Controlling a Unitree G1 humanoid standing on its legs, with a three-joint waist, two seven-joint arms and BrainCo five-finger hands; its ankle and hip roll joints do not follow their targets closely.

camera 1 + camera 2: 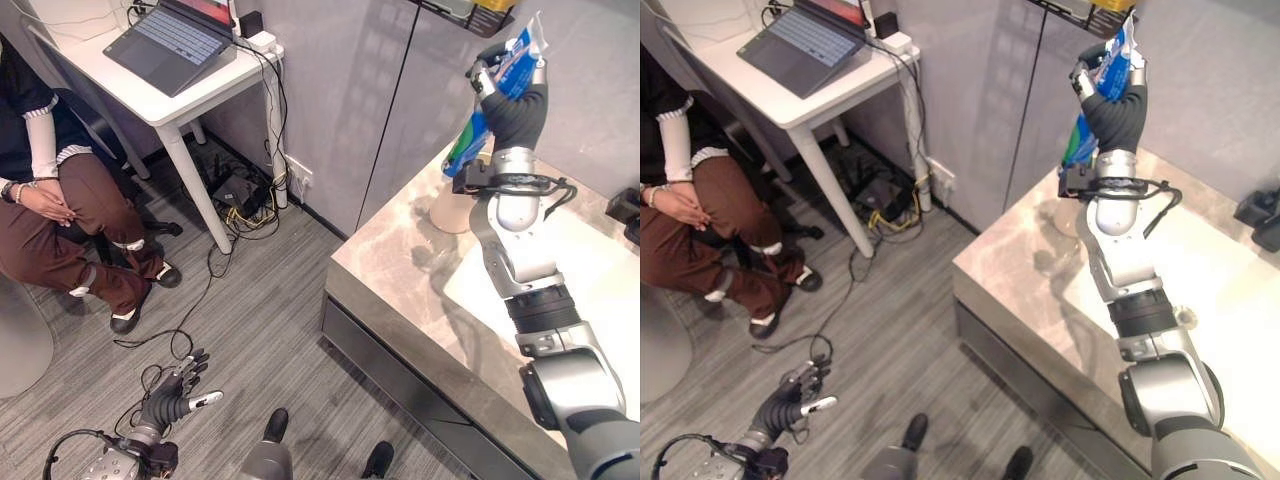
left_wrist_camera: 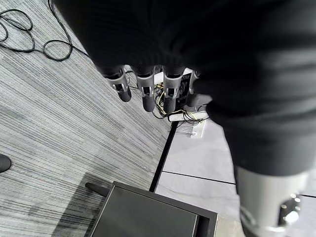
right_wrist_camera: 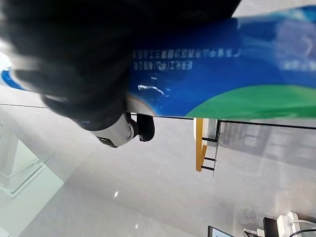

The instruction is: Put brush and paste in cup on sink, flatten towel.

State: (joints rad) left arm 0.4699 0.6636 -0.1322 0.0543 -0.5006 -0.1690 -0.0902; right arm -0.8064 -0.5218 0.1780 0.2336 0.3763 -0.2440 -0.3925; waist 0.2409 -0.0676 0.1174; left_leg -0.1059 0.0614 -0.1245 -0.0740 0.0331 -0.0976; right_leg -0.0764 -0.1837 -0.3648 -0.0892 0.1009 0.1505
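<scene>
My right hand (image 1: 517, 108) is raised high above the marble counter (image 1: 395, 260), shut on a blue, white and green toothpaste tube (image 1: 468, 136). The tube (image 3: 222, 74) runs across the right wrist view, pressed under the hand's dark cover. A beige cup (image 1: 448, 212) stands on the counter below the hand, partly hidden by the forearm. Right of the arm lies the white sink basin (image 1: 610, 270). My left hand (image 1: 172, 395) hangs low over the carpet at the lower left, its fingers (image 2: 145, 94) straight and holding nothing.
A person (image 1: 60, 200) sits at the left beside a white desk (image 1: 180, 100) with a laptop (image 1: 170, 40). Cables and a power strip (image 1: 240, 200) lie on the carpet under the desk. Dark objects (image 1: 628, 212) sit at the counter's far right.
</scene>
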